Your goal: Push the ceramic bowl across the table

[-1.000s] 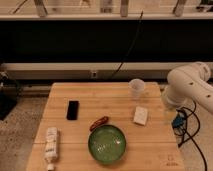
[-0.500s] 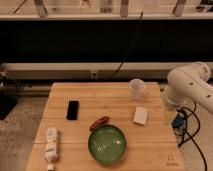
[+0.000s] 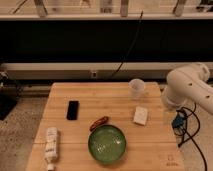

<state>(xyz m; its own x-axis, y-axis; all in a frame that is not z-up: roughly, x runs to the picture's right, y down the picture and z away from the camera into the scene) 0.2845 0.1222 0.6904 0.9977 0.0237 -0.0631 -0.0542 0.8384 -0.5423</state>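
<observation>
Green-glazed, the ceramic bowl [image 3: 107,144] sits on the table [image 3: 115,95] toward its near edge, just beside a small reddish-brown item [image 3: 99,122]. At the table's right edge hangs the gripper [image 3: 178,121] — pale, beneath the white arm [image 3: 187,90] — whether spread or closed, I cannot tell.

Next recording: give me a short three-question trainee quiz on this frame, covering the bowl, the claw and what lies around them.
1. True or false: the claw is touching the ceramic bowl.
2. Which lies closest to the bowl? A) black phone B) reddish-brown item C) white cup
3. Fill in: the claw hangs just off the ____ edge of the table, as the camera sees it.
Key: 1 false, they are well apart; 2 B; 3 right.
</observation>
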